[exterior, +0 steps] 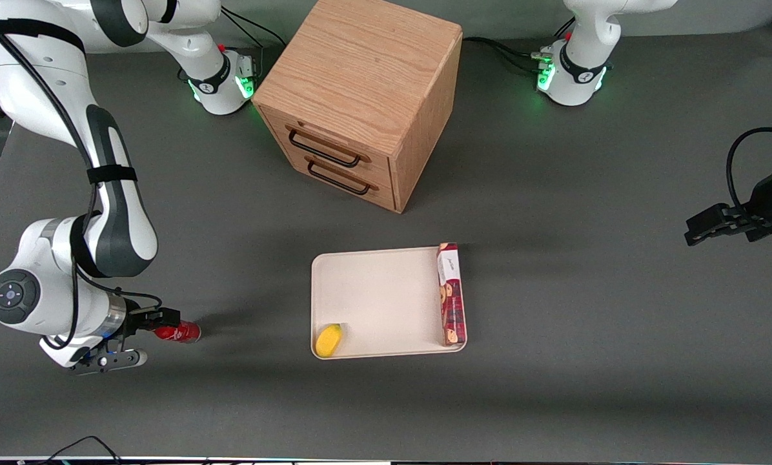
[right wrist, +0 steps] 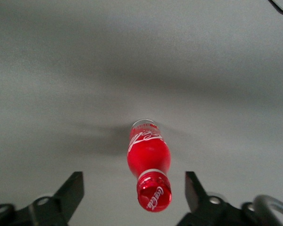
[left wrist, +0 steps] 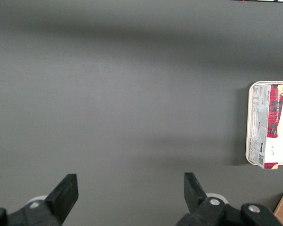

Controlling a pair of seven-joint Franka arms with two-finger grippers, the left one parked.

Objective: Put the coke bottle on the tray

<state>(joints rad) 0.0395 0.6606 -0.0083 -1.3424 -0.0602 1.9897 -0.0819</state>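
Fingers spread wide, the gripper [right wrist: 132,188] straddles the standing coke bottle [right wrist: 149,162], cap at 6 o'clock of its base, untouched. Approach step. Next: descend, close, carry to the tray [exterior: 373,297].

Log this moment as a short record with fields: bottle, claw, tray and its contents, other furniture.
coke bottle: standing on the table toward the working arm's end, not on the tray
claw: open, hovering above the bottle, fingers either side of the cap, not touching
tray: middle of the table, in front of the drawer cabinet
on tray: cookie box along one short rim; yellow fruit in a near corner
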